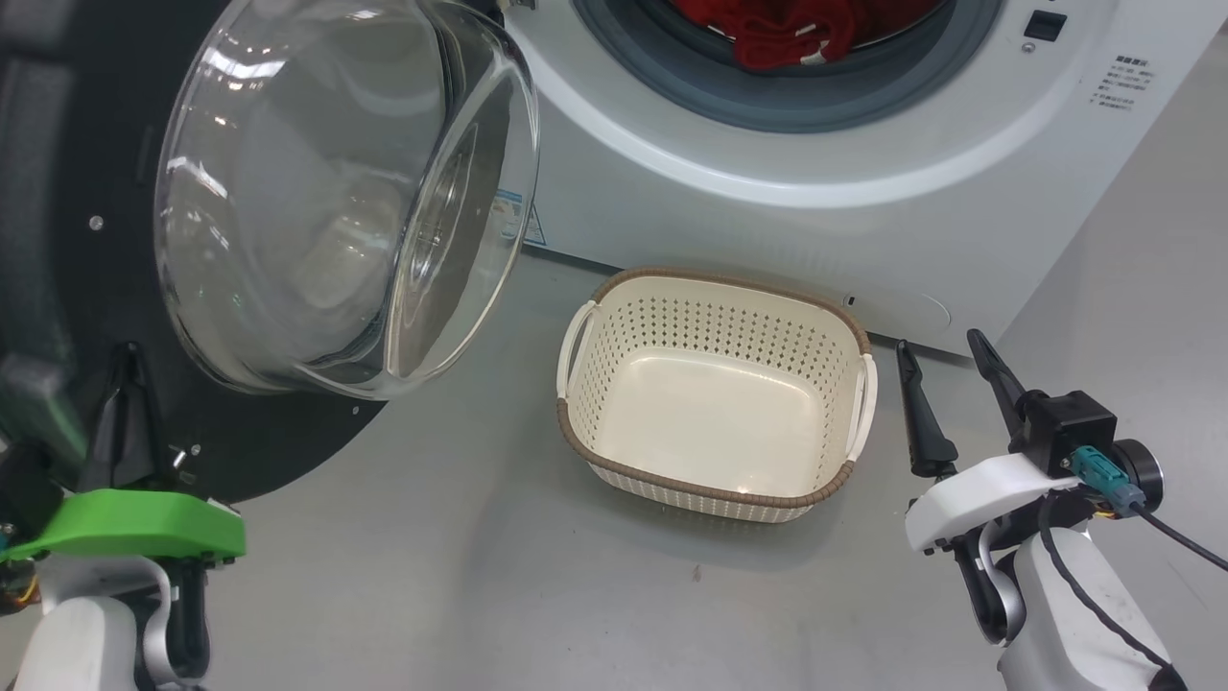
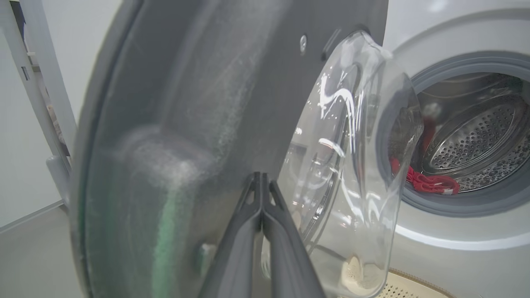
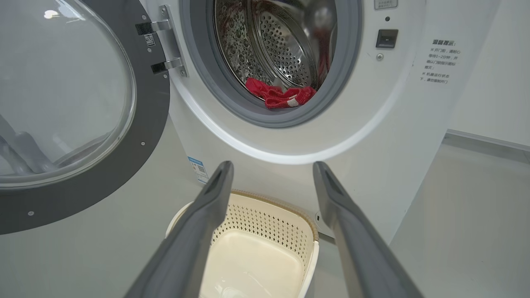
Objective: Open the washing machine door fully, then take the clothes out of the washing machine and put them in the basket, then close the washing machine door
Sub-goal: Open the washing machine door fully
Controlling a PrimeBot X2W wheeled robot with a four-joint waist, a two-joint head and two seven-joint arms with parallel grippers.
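Upper right: washing machine (image 1: pixel 815 192), washing machine door (image 1: pixel 58 240) open at upper left. Centre: basket (image 1: pixel 715 280), empty. Top edge, in drum mouth (image 1: pixel 672 72): clothes (image 1: pixel 787 34), long axis across frame. Lies up-left of right end effector (image 1: pixel 938 342), spread wide, nearer arm. Left end effector (image 1: pixel 125 355) pinched shut beside door.

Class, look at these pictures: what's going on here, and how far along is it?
A two-armed robot is emptying a washing machine. The washing machine door stands swung open on the robot's left, with the shut left gripper at its dark inner rim. The right gripper hangs open beside the basket, holding nothing. The red clothes lie in the drum mouth; the basket on the floor is empty.
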